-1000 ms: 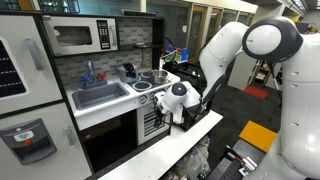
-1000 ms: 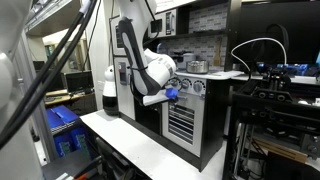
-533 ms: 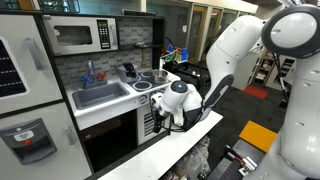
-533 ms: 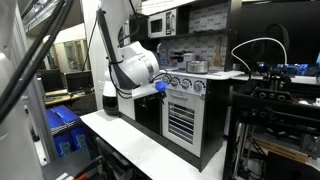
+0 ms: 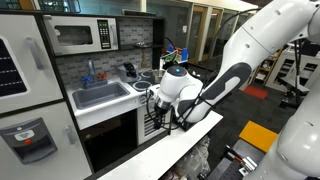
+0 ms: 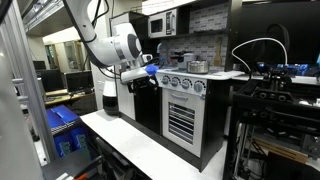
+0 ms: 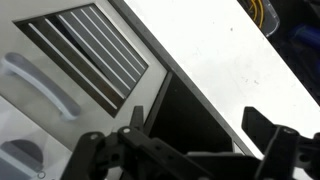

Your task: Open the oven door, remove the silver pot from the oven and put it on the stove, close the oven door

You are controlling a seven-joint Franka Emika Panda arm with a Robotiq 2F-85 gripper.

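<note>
Silver pot [image 6: 197, 66] on the stove [image 6: 188, 84], oven door [image 6: 183, 120] seemingly shut: the spread-jawed gripper [image 6: 140, 78] at its ten o'clock need only retreat.

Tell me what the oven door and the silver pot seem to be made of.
The oven door: probably painted wood or plastic, matte white, judging by its flat even surface and grey slats. The silver pot: likely metal, glossy, since it shows bright reflections.
</note>
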